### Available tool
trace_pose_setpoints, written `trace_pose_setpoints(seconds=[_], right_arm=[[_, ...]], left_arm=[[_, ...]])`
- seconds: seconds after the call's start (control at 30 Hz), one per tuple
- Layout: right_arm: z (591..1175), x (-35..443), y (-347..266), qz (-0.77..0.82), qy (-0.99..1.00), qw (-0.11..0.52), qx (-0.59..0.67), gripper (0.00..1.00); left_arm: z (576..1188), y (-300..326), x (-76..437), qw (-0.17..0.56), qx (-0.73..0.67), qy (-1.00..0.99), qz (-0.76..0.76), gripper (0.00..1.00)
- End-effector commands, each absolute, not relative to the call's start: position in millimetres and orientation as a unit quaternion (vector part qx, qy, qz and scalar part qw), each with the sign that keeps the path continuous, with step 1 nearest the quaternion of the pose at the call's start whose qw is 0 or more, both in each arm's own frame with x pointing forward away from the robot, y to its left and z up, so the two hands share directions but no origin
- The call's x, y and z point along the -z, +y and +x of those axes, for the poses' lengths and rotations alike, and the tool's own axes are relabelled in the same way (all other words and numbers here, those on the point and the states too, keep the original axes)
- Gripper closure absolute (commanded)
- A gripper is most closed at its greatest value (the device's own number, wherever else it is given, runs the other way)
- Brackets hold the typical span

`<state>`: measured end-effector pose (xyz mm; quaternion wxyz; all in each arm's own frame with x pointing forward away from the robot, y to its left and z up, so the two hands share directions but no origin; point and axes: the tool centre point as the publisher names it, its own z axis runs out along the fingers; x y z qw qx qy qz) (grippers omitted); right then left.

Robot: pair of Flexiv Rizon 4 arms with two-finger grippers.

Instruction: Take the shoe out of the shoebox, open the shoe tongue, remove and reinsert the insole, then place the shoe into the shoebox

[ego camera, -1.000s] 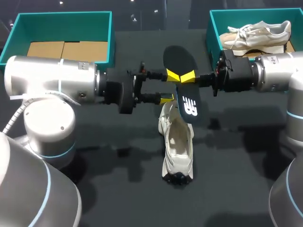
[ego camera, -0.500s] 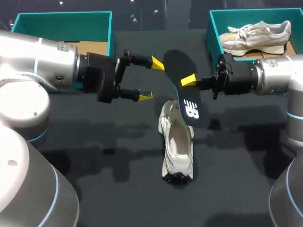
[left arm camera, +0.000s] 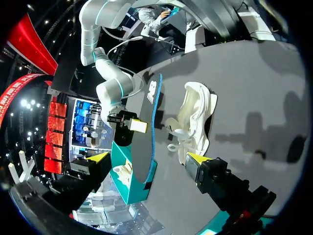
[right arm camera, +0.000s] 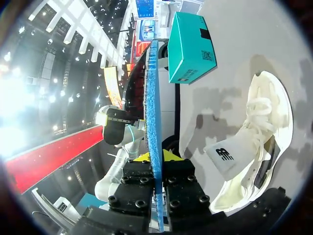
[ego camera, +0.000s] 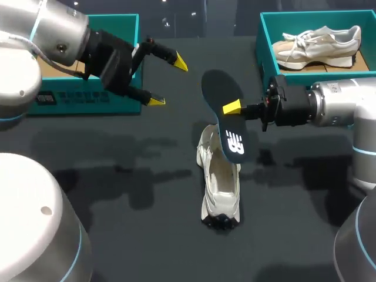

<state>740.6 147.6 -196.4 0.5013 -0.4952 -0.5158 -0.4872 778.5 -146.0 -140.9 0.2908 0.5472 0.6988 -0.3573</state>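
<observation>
The white shoe lies at the middle of the table. Above it, the right gripper clamps the dark insole from both sides. The left gripper hangs spread wide and empty beside the teal shoebox at the far left corner.

overhead spotlights — soft, doubled shadows

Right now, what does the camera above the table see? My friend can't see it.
The right gripper holds a dark insole over a white shoe lying on the dark table. The left gripper hangs open near the left teal shoebox; a second shoe sits in the right shoebox.
</observation>
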Motion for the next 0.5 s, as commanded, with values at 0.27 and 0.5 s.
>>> trace_pose_setpoints(seconds=[0.27,0.5], right_arm=[[738.8,198.3,149.2,-0.496,-0.514,0.501,0.489,1.00],[738.8,198.3,149.2,-0.496,-0.514,0.501,0.489,1.00]], left_arm=[[781.9,-149.7,133.5,0.213,0.296,0.727,0.581,0.00],[800.4,-160.1,114.9,0.141,0.251,0.737,0.611,0.00]])
